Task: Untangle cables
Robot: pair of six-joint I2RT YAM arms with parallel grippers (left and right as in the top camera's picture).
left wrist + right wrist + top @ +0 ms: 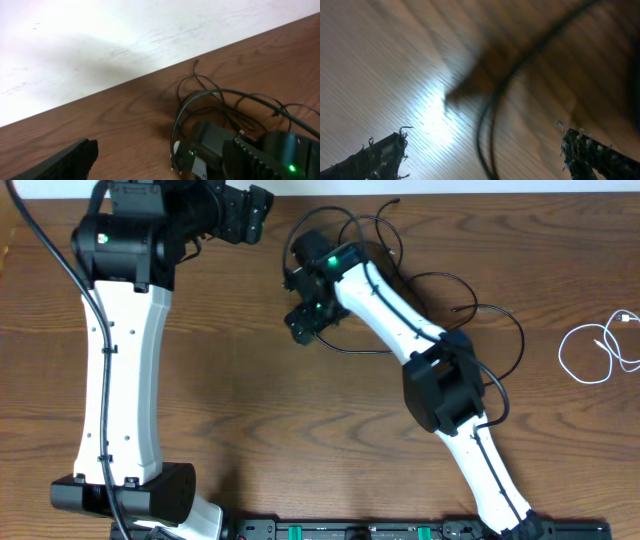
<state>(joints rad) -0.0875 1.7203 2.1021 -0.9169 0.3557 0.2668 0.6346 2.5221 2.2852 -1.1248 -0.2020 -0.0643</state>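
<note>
A long black cable (440, 276) lies in tangled loops on the wooden table, at the top middle and under my right arm. The white cable (622, 319) is coiled by itself at the far right edge. My right gripper (305, 325) hangs low over the left part of the tangle. In the right wrist view it (487, 160) stands open, with one strand of the black cable (487, 135) running between its fingers, untouched. My left gripper (258, 212) is open at the table's far edge, left of the tangle; its wrist view shows the black loops (220, 90) ahead.
A pale wall (100, 35) rises behind the table's far edge. My right arm (440, 380) crosses the table diagonally over part of the black loops. A black rail (400, 530) runs along the near edge.
</note>
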